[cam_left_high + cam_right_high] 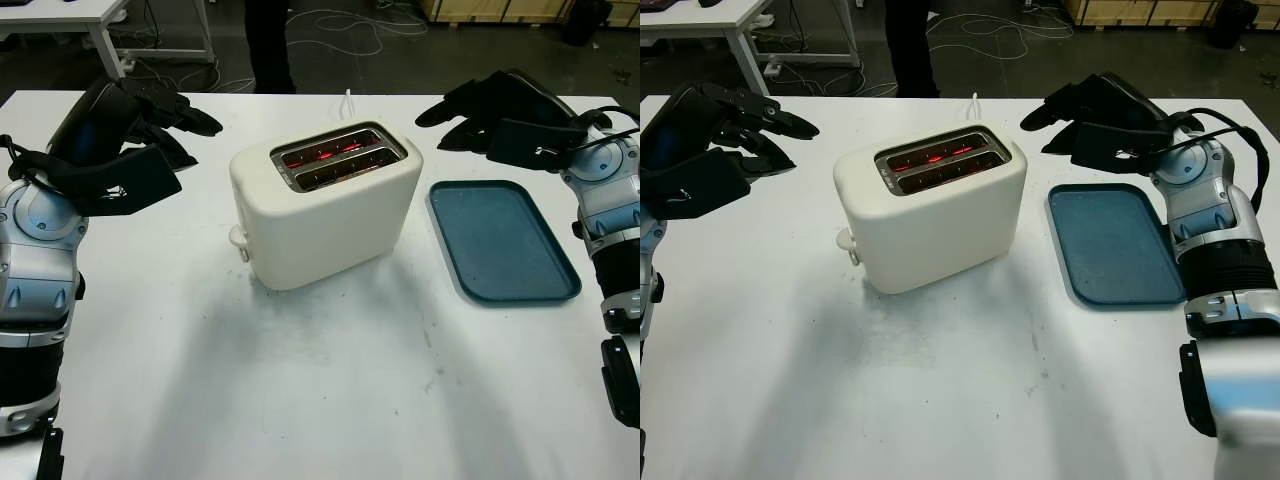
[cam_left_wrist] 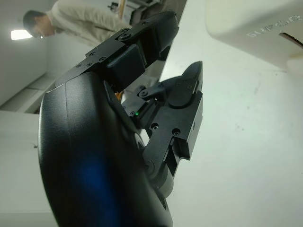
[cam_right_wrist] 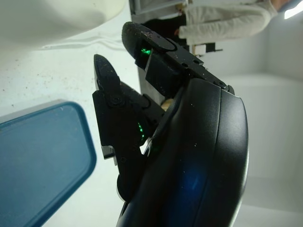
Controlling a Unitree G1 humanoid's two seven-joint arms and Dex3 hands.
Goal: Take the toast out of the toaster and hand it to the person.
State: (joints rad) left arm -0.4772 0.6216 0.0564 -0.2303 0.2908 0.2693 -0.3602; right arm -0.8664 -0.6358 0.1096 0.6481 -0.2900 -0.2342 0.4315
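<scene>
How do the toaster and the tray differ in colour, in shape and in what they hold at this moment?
The toaster is cream white; the tray is dark blue. The toaster is a tall rounded box, while the tray is flat with a low rim. The toaster's two slots glow red inside; the tray holds nothing. Both stand on the white table, the toaster between the open left hand and the open right hand.

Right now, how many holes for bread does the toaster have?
2, side by side on top of the toaster: the far slot and the near slot. Both glow red inside.
</scene>
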